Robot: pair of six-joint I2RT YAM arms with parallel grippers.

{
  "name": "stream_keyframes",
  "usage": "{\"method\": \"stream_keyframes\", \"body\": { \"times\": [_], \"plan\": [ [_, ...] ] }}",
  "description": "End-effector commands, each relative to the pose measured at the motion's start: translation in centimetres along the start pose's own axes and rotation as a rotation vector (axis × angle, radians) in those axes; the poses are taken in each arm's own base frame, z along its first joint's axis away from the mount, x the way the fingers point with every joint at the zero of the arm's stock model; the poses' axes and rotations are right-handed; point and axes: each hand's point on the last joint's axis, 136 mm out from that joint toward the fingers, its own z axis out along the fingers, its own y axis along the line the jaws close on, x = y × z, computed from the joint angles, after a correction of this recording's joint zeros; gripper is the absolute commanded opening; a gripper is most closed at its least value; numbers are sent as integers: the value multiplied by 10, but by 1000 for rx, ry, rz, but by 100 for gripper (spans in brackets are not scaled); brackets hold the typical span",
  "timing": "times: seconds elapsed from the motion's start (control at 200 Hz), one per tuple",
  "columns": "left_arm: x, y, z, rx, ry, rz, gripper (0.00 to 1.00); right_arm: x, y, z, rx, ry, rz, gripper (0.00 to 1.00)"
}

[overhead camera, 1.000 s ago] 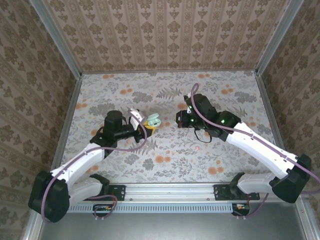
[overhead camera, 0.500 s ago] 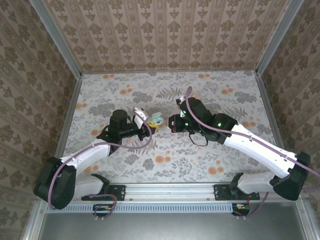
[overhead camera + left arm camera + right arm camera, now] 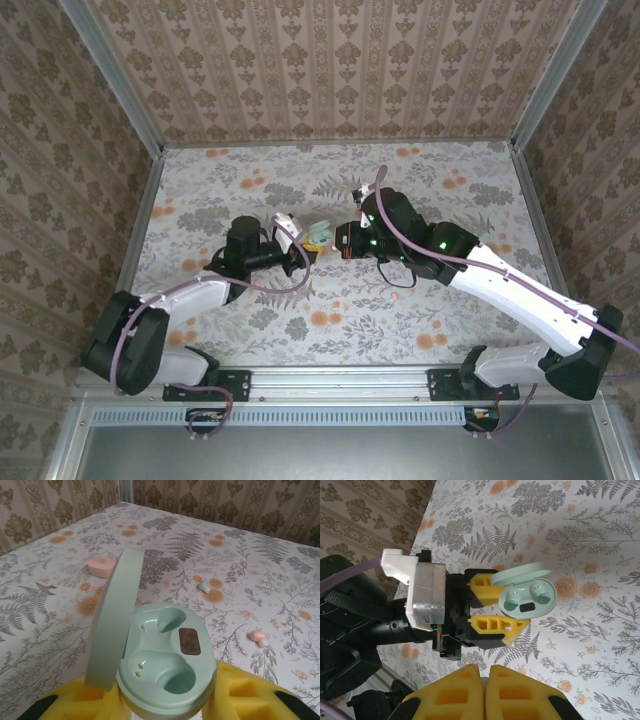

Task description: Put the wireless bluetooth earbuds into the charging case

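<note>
The mint charging case is open, its lid standing up on the left and both wells empty. My left gripper is shut on the case, with yellow pads on either side of it. The case is held above the table's middle. My right gripper is close beside it on the right, its yellow pads pressed together. Whether anything is pinched at the tips of my right gripper I cannot tell. The case lies ahead of those tips. A mint-white earbud and a pink earbud lie on the table.
A pink rounded case rests shut on the flowered tabletop beyond the mint lid. Patterned walls enclose the table at the back and on both sides. The pink earbud lies under the right arm's cable.
My right gripper has moved left, up to the mint case. The left gripper has carried the case a little to the right and farther back.
</note>
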Motion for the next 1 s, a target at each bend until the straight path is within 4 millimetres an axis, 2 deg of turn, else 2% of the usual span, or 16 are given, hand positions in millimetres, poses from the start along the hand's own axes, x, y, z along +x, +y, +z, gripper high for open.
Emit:
{"method": "stream_keyframes", "body": {
  "times": [0.0,0.215,0.405,0.455,0.47,0.51,0.995],
  "plan": [
    [-28,-4,7,50,-79,58,12,-3,0,4,19,-7,-6,5],
    [-31,-6,23,96,-75,37,11,-1,-2,18,34,2,-26,6],
    [-37,-15,20,121,-81,48,11,-4,-3,31,55,10,-72,6],
    [-36,-17,19,122,-77,51,12,-7,1,28,48,7,-92,6],
    [-36,-17,19,123,-77,52,11,-4,-2,38,66,27,-101,6],
    [-35,-17,18,120,-75,53,12,-4,-2,39,71,32,-116,6],
    [-41,-29,16,139,-91,58,11,-14,-25,42,183,-28,-151,6]
  ]
}}
